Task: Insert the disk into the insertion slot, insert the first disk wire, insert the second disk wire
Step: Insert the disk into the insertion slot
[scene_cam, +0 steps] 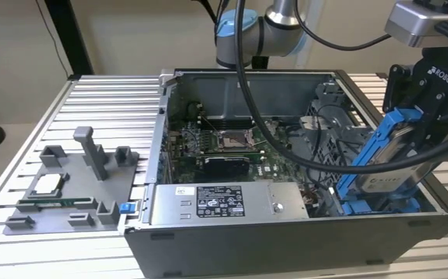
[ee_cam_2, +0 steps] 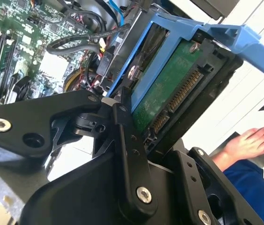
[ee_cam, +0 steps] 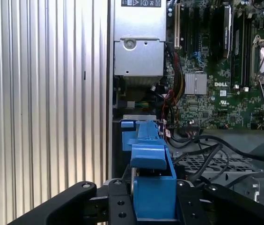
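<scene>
Step one in hand: disk [scene_cam: 383, 174] held tilted, pinched in the claw [ee_cam: 153, 199], above the insertion slot [scene_cam: 372, 205], seemingly not yet seated. Squaring with the rails is called for.

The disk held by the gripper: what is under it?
Under the tilted disk, which the gripper grips, lie the blue rails of the insertion slot. The disk covers the slot's floor, so it cannot be seen.

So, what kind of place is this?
Probably a robotics lab or test bench: an arm whose claw holds a disk at an open computer case, on a ribbed metal table.
</scene>
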`<action>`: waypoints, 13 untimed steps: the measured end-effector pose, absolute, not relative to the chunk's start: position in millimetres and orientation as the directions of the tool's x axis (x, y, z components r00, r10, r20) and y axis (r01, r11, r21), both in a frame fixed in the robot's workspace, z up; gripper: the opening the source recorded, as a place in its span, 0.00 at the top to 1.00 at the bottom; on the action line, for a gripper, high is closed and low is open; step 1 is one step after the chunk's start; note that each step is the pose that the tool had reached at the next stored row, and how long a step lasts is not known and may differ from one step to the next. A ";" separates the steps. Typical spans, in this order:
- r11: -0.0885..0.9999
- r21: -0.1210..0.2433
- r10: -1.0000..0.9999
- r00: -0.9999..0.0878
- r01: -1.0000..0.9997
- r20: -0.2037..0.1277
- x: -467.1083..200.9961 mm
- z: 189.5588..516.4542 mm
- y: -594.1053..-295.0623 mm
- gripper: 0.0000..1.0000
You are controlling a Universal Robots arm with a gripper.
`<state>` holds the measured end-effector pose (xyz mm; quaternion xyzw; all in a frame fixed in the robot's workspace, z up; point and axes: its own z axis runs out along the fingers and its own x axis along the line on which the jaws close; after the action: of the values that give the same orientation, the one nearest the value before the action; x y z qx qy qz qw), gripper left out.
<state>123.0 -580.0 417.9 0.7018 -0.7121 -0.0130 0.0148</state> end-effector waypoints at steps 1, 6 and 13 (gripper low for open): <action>0.014 0.039 -1.000 -0.013 -0.999 0.003 123.5 417.4 -579.9 1.00; 0.011 0.039 -1.000 -0.011 -0.999 0.003 124.1 414.1 -577.9 1.00; 0.007 0.039 -1.000 -0.007 -0.999 0.003 125.5 408.2 -576.4 1.00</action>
<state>125.5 -576.4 408.2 0.7044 -0.7096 -0.0130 0.0148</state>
